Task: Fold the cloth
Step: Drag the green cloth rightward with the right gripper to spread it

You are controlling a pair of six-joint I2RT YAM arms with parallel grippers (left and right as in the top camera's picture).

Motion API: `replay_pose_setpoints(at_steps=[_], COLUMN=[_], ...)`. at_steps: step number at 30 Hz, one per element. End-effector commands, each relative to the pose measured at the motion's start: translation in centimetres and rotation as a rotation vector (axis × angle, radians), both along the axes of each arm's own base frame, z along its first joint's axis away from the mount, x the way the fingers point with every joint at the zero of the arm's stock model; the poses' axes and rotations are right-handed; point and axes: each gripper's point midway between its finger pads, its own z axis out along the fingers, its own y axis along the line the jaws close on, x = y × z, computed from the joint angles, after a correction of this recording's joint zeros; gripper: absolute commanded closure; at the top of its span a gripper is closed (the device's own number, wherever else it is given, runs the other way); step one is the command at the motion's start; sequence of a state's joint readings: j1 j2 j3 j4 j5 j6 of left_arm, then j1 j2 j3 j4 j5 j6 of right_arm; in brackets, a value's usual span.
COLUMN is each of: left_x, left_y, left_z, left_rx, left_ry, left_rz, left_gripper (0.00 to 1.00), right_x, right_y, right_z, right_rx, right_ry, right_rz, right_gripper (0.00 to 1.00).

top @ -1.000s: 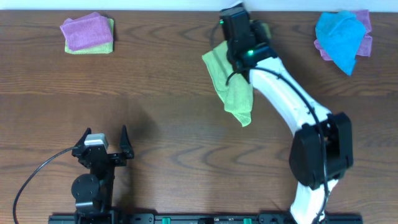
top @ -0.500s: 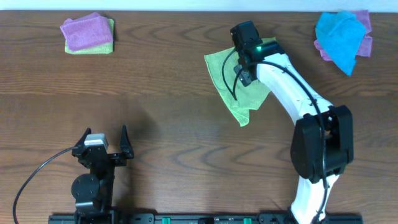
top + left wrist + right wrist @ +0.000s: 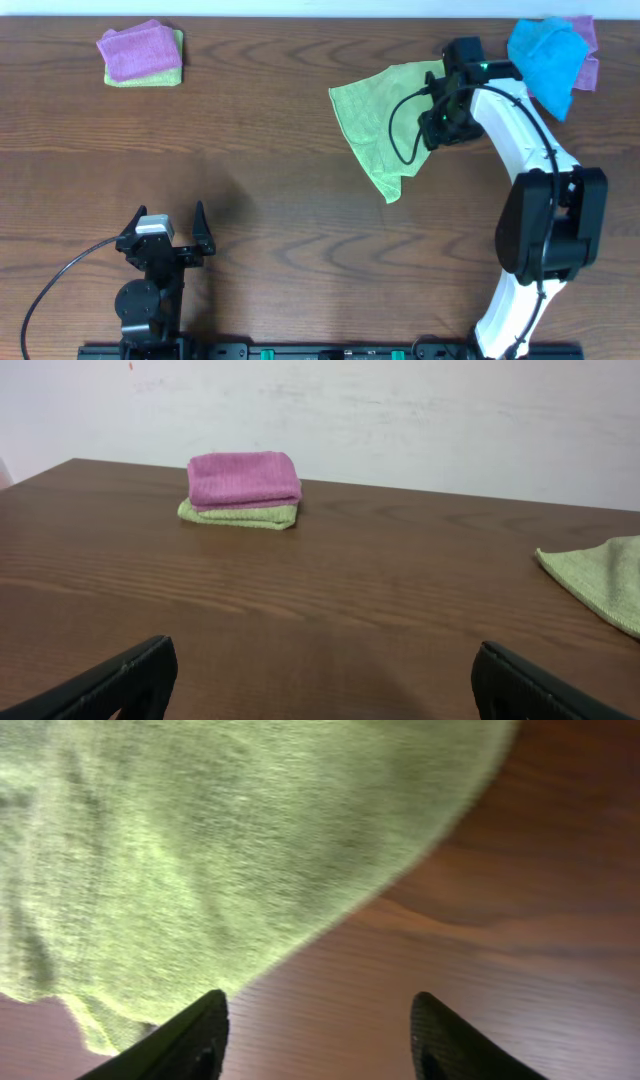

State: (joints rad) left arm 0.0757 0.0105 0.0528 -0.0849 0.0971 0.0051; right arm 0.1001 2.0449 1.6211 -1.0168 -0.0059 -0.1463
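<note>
— How many cloths are out?
— Five. One lime yellow-green towel-like cloth (image 3: 380,120) lies spread on the far half of the table, right of centre, with a small fold at its near corner. At the far left, a folded magenta cloth (image 3: 138,48) sits on a folded pale green cloth (image 3: 150,78). At the far right, a crumpled bright blue cloth (image 3: 545,60) lies over a purple cloth (image 3: 590,45).
— And the arms?
— Two. The right gripper (image 3: 315,1040) is at the lime cloth's right edge, fingers parted, bare wood between them, grasping nothing. The left gripper (image 3: 320,680) sits near the front edge, spread wide and empty, well apart from every cloth.
— The surface?
— A dark brown wood-grain table (image 3: 260,180), with a plain white wall (image 3: 400,410) behind its far edge.
</note>
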Motion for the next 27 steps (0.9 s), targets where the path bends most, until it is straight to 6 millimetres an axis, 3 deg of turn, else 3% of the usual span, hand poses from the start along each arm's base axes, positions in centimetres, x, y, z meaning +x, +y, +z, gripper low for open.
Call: replay_pose_setpoints(at_steps=[1, 5, 9, 13, 17, 23, 27], left_x=[0.0, 0.0, 0.0, 0.0, 0.0, 0.0, 0.0], left_y=[0.1, 0.1, 0.1, 0.1, 0.1, 0.1, 0.1], left_z=[-1.8, -1.8, -1.8, -1.8, -1.8, -1.8, -1.8], left_rx=[0.015, 0.015, 0.016, 0.016, 0.016, 0.015, 0.015], left_ry=[0.041, 0.041, 0.041, 0.041, 0.041, 0.041, 0.041], left_rz=[0.002, 0.002, 0.002, 0.002, 0.002, 0.002, 0.002], left_gripper=[0.05, 0.05, 0.05, 0.05, 0.05, 0.05, 0.05], right_x=[-0.8, -1.3, -1.2, -0.9, -0.6, -1.8, -2.9], right_y=[2.0, 2.3, 2.6, 3.0, 3.5, 3.4, 2.2], right_z=[-0.7, -2.1, -2.6, -3.1, -3.9, -6.2, -6.9], right_rx=[0.105, 0.105, 0.120, 0.130, 0.130, 0.119, 0.053], right_ry=[0.021, 0.025, 0.013, -0.003, -0.008, 0.073, 0.125], right_rz=[0.038, 0.053, 0.055, 0.063, 0.075, 0.071, 0.064], right_gripper=[0.39, 0.45, 0.67, 0.72, 0.99, 0.99, 0.99])
